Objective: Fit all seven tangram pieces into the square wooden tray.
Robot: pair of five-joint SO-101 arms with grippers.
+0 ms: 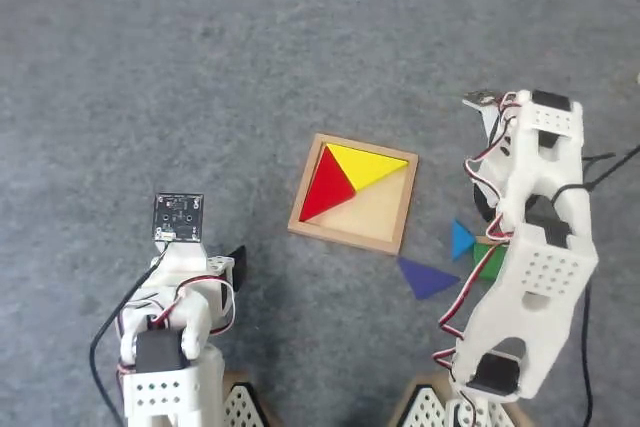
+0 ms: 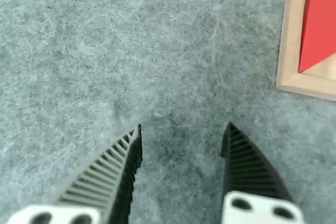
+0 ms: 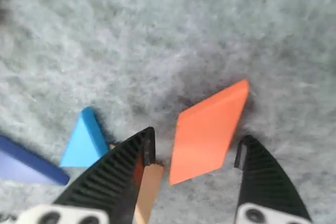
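Observation:
The square wooden tray (image 1: 385, 215) lies mid-table with a red triangle (image 1: 325, 187) and a yellow triangle (image 1: 365, 165) in it. In the right wrist view, my right gripper (image 3: 197, 142) is open, low over the carpet, with an orange parallelogram (image 3: 207, 129) lying between its fingers. A light blue triangle (image 3: 84, 140) and a dark blue triangle (image 3: 26, 163) lie beside it, and a tan piece (image 3: 148, 190) is partly under one finger. My left gripper (image 2: 184, 129) is open over bare carpet, left of the tray's corner (image 2: 294, 77).
Right of the tray lie the light blue triangle (image 1: 460, 239), a green piece (image 1: 489, 259) partly under the right arm, and the dark blue triangle (image 1: 425, 278). Grey carpet covers the table.

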